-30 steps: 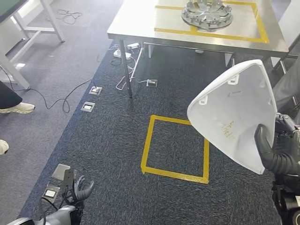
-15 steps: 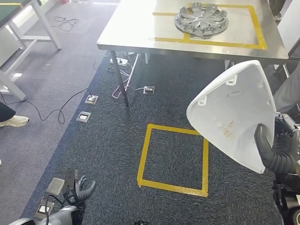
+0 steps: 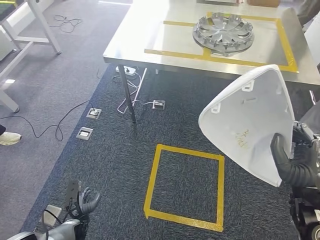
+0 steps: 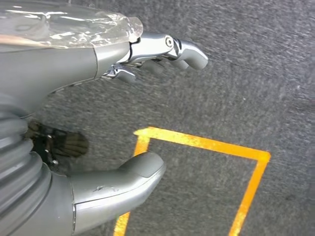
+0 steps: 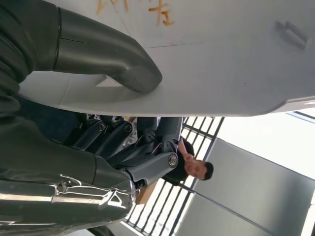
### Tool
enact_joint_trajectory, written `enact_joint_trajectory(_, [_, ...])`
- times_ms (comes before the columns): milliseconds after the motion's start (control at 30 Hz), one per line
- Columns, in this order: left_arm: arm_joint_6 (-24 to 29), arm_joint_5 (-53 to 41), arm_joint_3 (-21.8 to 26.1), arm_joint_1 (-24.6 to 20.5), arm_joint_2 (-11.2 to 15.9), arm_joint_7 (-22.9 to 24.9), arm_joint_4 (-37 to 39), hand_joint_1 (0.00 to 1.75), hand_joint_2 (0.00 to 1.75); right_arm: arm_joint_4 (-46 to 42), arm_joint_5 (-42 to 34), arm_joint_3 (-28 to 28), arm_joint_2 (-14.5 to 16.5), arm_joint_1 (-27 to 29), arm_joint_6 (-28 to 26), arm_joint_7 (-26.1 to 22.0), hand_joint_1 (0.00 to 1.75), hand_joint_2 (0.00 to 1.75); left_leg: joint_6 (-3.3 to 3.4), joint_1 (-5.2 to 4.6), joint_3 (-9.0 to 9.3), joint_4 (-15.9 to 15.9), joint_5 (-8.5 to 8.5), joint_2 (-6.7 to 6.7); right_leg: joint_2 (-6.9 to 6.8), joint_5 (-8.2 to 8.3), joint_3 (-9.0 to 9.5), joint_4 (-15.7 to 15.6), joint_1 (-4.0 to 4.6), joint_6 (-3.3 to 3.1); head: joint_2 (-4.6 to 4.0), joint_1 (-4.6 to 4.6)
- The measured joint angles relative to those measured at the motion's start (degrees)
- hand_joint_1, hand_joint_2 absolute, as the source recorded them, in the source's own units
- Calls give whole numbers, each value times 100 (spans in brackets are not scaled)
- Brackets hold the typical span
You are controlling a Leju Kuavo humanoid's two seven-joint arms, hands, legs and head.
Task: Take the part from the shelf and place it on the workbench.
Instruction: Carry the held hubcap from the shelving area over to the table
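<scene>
My right hand (image 3: 296,167) grips a white, roughly triangular plastic part (image 3: 249,122) by its lower right edge, held up over the dark carpet at the right. In the right wrist view the thumb presses on the part's inner face (image 5: 223,54) and the fingers (image 5: 148,142) curl behind it. The steel workbench (image 3: 181,40) stands ahead, marked with yellow tape. My left hand (image 3: 81,205) hangs low at the bottom left, open and holding nothing; the left wrist view shows its fingers (image 4: 174,49) apart above the carpet.
A silver wheel cover (image 3: 223,32) lies on the workbench inside the yellow tape frame. A yellow tape square (image 3: 185,182) marks the carpet before the bench. Cables (image 3: 130,95) and floor sockets (image 3: 93,113) lie near the bench leg (image 3: 126,95). A person's shoe (image 3: 9,137) shows at far left.
The camera has moved closer to the workbench and turned a little, so the bench and floor square have shifted in the picture. My right hand keeps the white part in the same hold.
</scene>
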Motion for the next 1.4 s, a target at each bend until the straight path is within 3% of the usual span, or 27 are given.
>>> enact_joint_trajectory(33, [-2, 0, 0, 2, -4, 0, 0, 0, 175, 1, -1, 3, -2, 2, -1, 1, 175, 175, 3, -11, 131, 0, -95, -12, 0, -57, -80, -136, 5, -11, 0, 5])
enact_joint_trajectory(67, [-4, 0, 0, 2, -8, 0, 0, 0, 175, 1, -2, 5, -3, 3, -2, 1, 175, 175, 3, -25, 271, -2, -196, -22, 1, 94, -113, -402, 14, -41, 0, 10])
enact_joint_trajectory(167, [-9, 0, 0, 2, -40, 2, 2, 0, 175, 7, -10, 11, -12, 16, -7, 3, 175, 175, -31, -60, 554, 18, -477, -51, 20, 1411, -134, -1321, 80, -179, 0, 33])
enact_joint_trajectory(200, [-10, 1, 0, -2, -48, 3, 3, 0, 175, 8, -14, 12, -14, 18, -9, 7, 175, 175, -58, -60, 603, 28, -542, -63, 30, 1693, -127, -1456, 101, -215, 0, 38])
enact_joint_trajectory(233, [-11, 1, 0, -15, -51, 3, 3, 0, 175, 6, -16, 13, -15, 11, -11, 9, 175, 175, -89, -63, 641, 42, -581, -76, 38, 1767, -103, -1497, 118, -239, 0, 38])
enact_joint_trajectory(300, [-13, 0, 0, -28, -50, 2, 2, 0, 175, -5, -17, 14, -15, -17, -14, 8, 175, 175, -137, -50, 619, 162, -581, -76, 37, 1730, 19, -1556, 99, -287, 0, 39])
enact_joint_trajectory(333, [-13, -1, 0, -37, -54, 1, 2, 0, 175, -10, -17, 14, -15, -29, -15, 5, 175, 175, -165, -46, 499, 373, -569, -65, 31, 1714, 86, -1604, 86, -311, 0, 33])
enact_joint_trajectory(400, [-14, -3, -1, -49, -62, 0, 2, 0, 175, -11, -15, 15, -15, -28, -19, 5, 175, 175, -238, -19, 50, 1075, -685, -33, 23, 1655, 210, -1677, 63, -344, 0, 20])
enact_joint_trajectory(467, [-14, -8, -1, -41, -60, 1, 2, 0, 175, -10, -13, 16, -15, -12, -26, 8, 175, 175, -309, 21, -469, 1677, -999, -11, 27, 1555, 322, -1695, 46, -348, 0, 5])
enact_joint_trajectory(500, [-14, -12, -1, -32, -57, 2, 2, 0, 175, -10, -11, 16, -15, 3, -31, 9, 175, 175, -332, 40, -641, 1765, -1091, -4, 34, 1495, 387, -1696, 36, -338, 0, -1])
enact_joint_trajectory(533, [-14, -16, -1, -25, -52, 2, 2, 0, 175, -10, -10, 16, -15, 22, -38, 10, 175, 175, -347, 56, -714, 1654, -1038, 1, 42, 1434, 463, -1696, 26, -322, 0, -8])
enact_joint_trajectory(567, [-14, -22, -1, -24, -46, 2, 2, 0, 175, -10, -8, 16, -15, 42, -44, 10, 175, 175, -356, 69, -695, 1360, -817, 4, 47, 1370, 548, -1696, 13, -302, 0, -12])
enact_joint_trajectory(633, [-14, -32, -1, -26, -36, 3, 2, 0, 175, -10, -5, 16, -15, 77, -56, 9, 175, 175, -356, 85, -539, 558, -134, 17, 53, 1239, 698, -1684, -1, -243, 0, -16])
enact_joint_trajectory(700, [-14, -39, -2, -28, -32, 11, 3, 0, 175, -15, -3, 14, -15, 97, -63, 9, 175, 175, -292, 69, -447, 133, 233, 33, 70, 1140, 749, -1676, 8, -167, 0, -15])
enact_joint_trajectory(833, [-28, -53, -2, -42, -41, 15, 3, 0, 175, -39, 4, 12, -18, 114, -63, 6, 175, 175, -130, 71, -361, 83, 238, 39, 53, 1003, 717, -1492, 7, -52, 0, -2])
enact_joint_trajectory(867, [-32, -57, -2, -50, -42, 15, 2, 0, 175, -48, 4, 10, -20, 114, -62, 4, 175, 175, -97, 70, -313, 77, 213, 39, 31, 903, 595, -1239, 4, -34, 0, 5])
enact_joint_trajectory(967, [-32, -62, -2, -55, -42, 16, 2, 0, 175, -57, 4, 8, -28, 128, -62, 2, 175, 175, -29, 47, -200, 73, 111, 37, 0, 451, -85, -31, 5, 3, 0, 26])
enact_joint_trajectory(1000, [-32, -66, -2, -55, -43, 17, 2, 0, 175, -57, 10, 7, -31, 137, -62, 5, 175, 175, -20, 35, -153, 74, 70, 35, 0, 390, -259, 204, 6, 4, 0, 27])
enact_joint_trajectory(1033, [-34, -73, -2, -56, -45, 20, 2, 0, 175, -57, 20, 6, -33, 143, -64, 11, 175, 175, -16, 23, -92, 74, 25, 30, -1, 461, -331, 209, 8, -10, 0, 28])
enact_joint_trajectory(1067, [-37, -85, -2, -60, -49, 25, 2, 0, 175, -58, 32, 4, -34, 145, -68, 17, 175, 175, -16, 12, -19, 73, -23, 24, -1, 667, -291, -17, 14, -35, 0, 29])
enact_joint_trajectory(1133, [-45, -109, -2, -75, -67, 35, 2, 0, 175, -66, 61, 0, -36, 141, -77, 30, 175, 175, -26, -8, 129, 68, -120, 14, -4, 1247, -30, -836, 48, -125, 0, 35])
enact_joint_trajectory(1167, [-48, -116, -2, -87, -78, 39, 2, 0, 175, -70, 68, -2, -37, 134, -80, 35, 175, 175, -43, -18, 171, 67, -160, 7, -9, 1386, 79, -1193, 73, -171, 0, 37])
enact_joint_trajectory(1200, [-49, -120, -2, -99, -84, 44, 2, 0, 175, -78, 76, -6, -38, 129, -83, 40, 175, 175, -68, -24, 190, 66, -194, 5, -11, 1473, 160, -1418, 94, -207, 0, 39])
enact_joint_trajectory(1233, [-49, -121, -2, -109, -89, 49, 2, 0, 175, -87, 80, -13, -39, 130, -86, 44, 175, 175, -95, -33, 203, 78, -213, 4, -12, 1459, 179, -1526, 108, -234, 0, 37])
enact_joint_trajectory(1333, [-51, -137, -3, -136, -84, 66, 2, 0, 175, -118, 95, -27, -39, 140, -94, 50, 175, 175, -171, -37, 209, 190, -281, 13, -1, 1478, 329, -1657, 71, -286, 0, 24])
enact_joint_trajectory(1400, [-58, -150, -4, -170, -83, 78, 2, 0, 175, -138, 105, -28, -39, 135, -96, 51, 175, 175, -228, -14, -53, 688, -509, 16, -2, 1477, 435, -1704, 42, -314, 0, 6])
